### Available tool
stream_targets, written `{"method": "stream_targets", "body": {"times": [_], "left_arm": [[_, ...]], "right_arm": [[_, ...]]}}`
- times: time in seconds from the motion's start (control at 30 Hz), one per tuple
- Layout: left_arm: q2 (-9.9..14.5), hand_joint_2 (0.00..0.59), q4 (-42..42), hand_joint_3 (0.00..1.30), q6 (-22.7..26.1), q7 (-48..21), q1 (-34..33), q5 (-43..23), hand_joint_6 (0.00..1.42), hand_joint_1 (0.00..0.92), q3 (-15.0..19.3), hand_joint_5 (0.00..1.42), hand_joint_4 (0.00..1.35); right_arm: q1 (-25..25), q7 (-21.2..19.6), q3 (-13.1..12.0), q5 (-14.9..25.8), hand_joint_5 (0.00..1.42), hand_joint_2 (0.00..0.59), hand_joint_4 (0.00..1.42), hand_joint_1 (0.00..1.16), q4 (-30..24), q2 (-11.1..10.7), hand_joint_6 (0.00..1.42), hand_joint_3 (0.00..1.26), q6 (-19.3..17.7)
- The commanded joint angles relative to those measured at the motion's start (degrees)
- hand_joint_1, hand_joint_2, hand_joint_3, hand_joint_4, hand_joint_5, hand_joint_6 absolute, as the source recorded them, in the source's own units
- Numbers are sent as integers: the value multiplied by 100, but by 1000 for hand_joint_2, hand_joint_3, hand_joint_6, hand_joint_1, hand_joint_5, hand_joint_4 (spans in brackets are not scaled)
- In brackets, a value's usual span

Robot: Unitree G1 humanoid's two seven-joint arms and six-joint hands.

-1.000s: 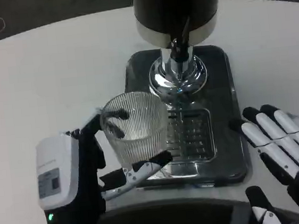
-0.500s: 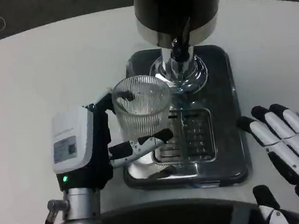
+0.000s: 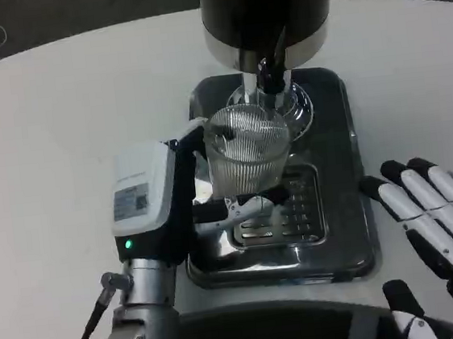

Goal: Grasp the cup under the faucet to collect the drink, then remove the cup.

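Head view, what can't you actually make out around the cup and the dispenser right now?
- Dispenser: its top is cut off by the upper picture edge.
- Faucet: whether any drink is flowing is too small and blurred to tell.
- Cup: its base and near side are hidden by the left robot hand, and the liquid level is unclear through the ribbed glass.
- Right robot hand: cut off by the right and bottom edges.

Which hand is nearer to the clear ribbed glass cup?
Left. The left hand grips the clear ribbed glass cup from its left side, fingers wrapped around it below the faucet. The right hand is held open above the white table, well right of the cup.
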Motion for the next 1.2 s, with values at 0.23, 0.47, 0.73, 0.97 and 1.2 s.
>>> {"method": "stream_targets", "body": {"times": [0.23,0.47,0.73,0.97,1.2], "left_arm": [[-43,0,390,969,-143,112,-292,-129,1412,742,-248,1198,1107],[-49,0,696,961,-172,-73,-487,-219,1424,719,-418,1183,1080],[-2,0,567,865,-85,-199,-399,-281,1302,586,-511,1072,910],[49,50,251,539,-74,-287,-161,-359,940,230,-435,841,529],[78,36,10,301,-108,-312,14,-470,617,102,-367,634,286]], "right_arm": [[-6,140,17,65,23,571,11,149,-50,27,94,66,14],[14,156,-34,105,26,571,11,149,-42,39,95,66,25],[-2,156,-17,130,29,571,11,150,-14,51,95,66,33],[-41,168,30,145,36,571,11,150,16,51,95,66,25],[-51,172,48,152,36,571,11,150,30,65,95,66,29]]}}
